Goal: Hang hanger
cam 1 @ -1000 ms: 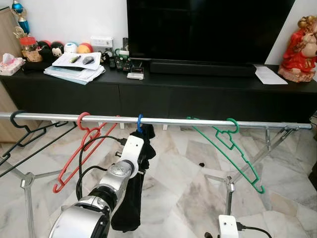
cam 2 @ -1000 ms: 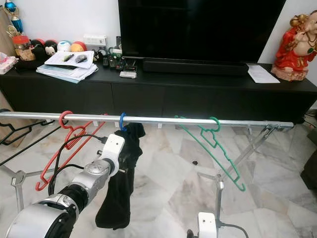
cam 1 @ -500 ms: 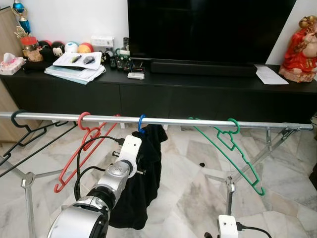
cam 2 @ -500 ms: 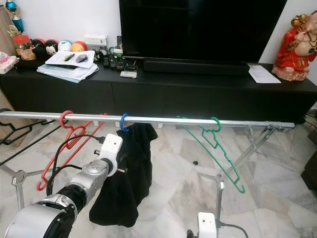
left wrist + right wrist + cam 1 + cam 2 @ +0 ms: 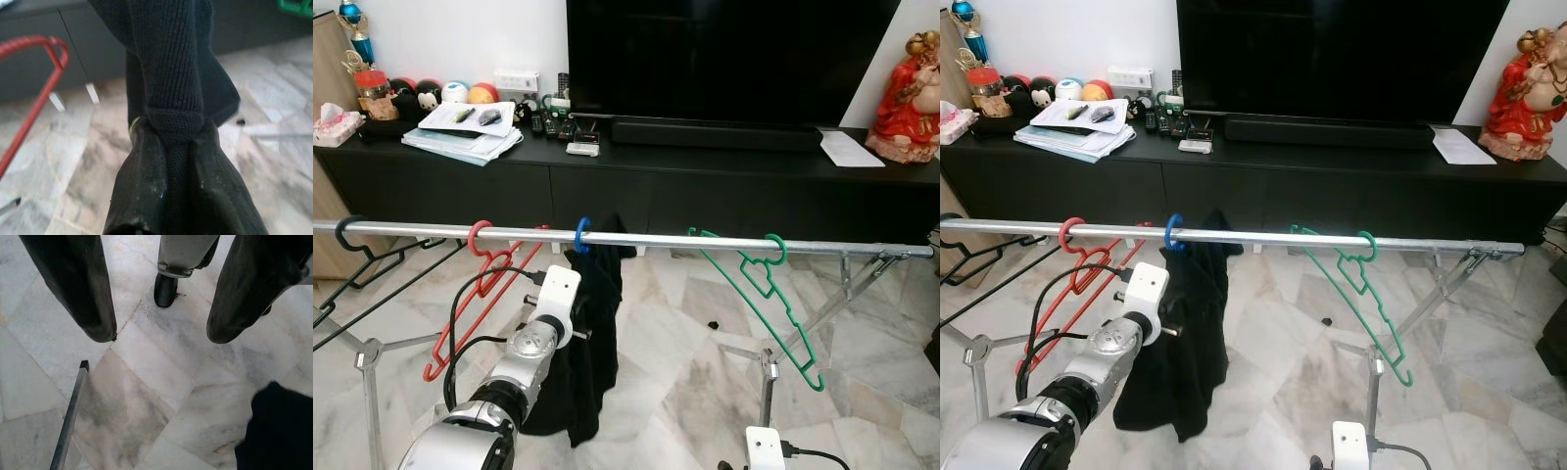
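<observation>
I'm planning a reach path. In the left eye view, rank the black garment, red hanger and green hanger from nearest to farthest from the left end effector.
1. Black garment: pinched in the left end effector.
2. Red hanger: beside it on the robot's left.
3. Green hanger: far along the rail, on the robot's right.

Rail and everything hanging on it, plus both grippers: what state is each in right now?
Rail: level, on its stand.
Blue hanger: hooked on the rail, carrying the black garment.
Black garment: hanging down, pinched by the left gripper.
Left gripper: shut on the garment.
Red hanger: hooked on, bare.
Green hanger: hooked on, bare.
Black hanger: hooked on, bare.
Right gripper: open, low over the floor.
</observation>
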Tool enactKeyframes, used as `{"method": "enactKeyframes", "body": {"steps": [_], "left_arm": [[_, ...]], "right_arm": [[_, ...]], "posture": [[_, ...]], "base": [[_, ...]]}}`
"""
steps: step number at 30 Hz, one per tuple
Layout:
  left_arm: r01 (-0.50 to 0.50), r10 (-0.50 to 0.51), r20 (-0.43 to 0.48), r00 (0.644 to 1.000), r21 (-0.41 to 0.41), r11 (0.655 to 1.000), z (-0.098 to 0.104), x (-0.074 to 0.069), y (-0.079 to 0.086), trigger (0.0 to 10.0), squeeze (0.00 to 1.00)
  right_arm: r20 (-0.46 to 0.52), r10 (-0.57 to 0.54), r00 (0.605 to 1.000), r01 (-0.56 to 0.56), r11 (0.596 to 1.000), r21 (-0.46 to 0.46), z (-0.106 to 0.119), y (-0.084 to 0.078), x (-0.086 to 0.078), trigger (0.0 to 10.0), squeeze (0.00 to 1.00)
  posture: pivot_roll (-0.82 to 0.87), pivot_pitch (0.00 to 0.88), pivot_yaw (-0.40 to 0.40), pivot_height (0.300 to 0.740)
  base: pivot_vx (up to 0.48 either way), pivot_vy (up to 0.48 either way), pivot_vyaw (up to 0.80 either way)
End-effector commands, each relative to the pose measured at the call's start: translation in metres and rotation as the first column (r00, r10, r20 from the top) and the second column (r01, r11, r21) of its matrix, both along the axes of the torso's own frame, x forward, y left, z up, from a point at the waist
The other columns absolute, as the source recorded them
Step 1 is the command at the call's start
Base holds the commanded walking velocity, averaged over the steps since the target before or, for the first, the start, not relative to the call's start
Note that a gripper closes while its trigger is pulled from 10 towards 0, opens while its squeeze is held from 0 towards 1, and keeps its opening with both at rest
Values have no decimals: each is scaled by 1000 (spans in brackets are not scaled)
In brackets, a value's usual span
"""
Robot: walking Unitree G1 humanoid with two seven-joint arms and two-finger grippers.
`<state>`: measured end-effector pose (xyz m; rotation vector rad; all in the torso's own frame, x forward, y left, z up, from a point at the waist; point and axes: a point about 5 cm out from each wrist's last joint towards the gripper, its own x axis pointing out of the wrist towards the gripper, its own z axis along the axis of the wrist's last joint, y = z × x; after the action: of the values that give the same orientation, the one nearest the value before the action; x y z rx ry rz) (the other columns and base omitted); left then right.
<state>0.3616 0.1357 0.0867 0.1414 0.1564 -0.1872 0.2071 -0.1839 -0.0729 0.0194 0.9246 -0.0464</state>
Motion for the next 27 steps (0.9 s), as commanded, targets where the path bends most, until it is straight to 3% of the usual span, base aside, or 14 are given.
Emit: {"method": "enactKeyframes", "body": {"steps": [1, 6, 7, 8, 9, 10, 11, 12, 27], "left_arm": [[-12, 15, 122, 992, -23, 1000, 21, 6, 4, 0, 0], [25, -25, 154, 988, 4, 1000, 15, -3, 8, 0, 0], [35, -38, 150, 988, 23, 999, 11, -7, 9, 196, 0], [41, -46, 147, 988, 37, 998, 8, -9, 9, 1255, 0], [47, -52, 145, 988, 39, 998, 6, -12, 10, 1255, 0], [52, -56, 143, 988, 33, 998, 3, -15, 11, 4196, 0], [53, -56, 140, 989, 26, 998, 1, -17, 11, 4196, 0], [55, -57, 135, 989, 20, 998, -4, -23, 13, 10000, 0], [18, -19, 131, 991, 10, 1000, -21, -55, 26, 10000, 0]], "right_arm": [[-23, 4, 1000, -4, 1000, -9, -3, -3, -6, 10000, 0], [-25, 5, 1000, -5, 1000, -10, -4, -4, -8, 10000, 0], [-25, 6, 1000, -7, 1000, -10, -4, -4, -8, 10000, 0], [-26, 7, 1000, -8, 1000, -10, -4, -4, -8, 10000, 0], [-26, 8, 1000, -8, 1000, -10, -4, -4, -8, 10000, 0], [-27, 9, 1000, -9, 1000, -10, -4, -4, -8, 10000, 0], [-27, 10, 1000, -11, 1000, -10, -4, -3, -9, 10000, 0], [-28, 12, 1000, -12, 1000, -9, -4, -3, -9, 10000, 0], [-24, 6, 1000, -6, 1000, -7, -4, -2, -7, 10000, 0]], "posture": [[65, 19, -67, 740], [67, 18, -66, 740], [70, 19, -66, 740], [70, 19, -66, 740], [73, 19, -65, 740], [73, 19, -65, 740], [73, 19, -65, 740], [72, 21, -61, 740], [74, 61, -54, 740]], "base": [[0, 0, 0], [0, 0, 0], [0, 0, 0], [0, 0, 0], [0, 0, 0], [0, 0, 0], [0, 0, 0], [0, 0, 0], [0, 0, 0]]}}
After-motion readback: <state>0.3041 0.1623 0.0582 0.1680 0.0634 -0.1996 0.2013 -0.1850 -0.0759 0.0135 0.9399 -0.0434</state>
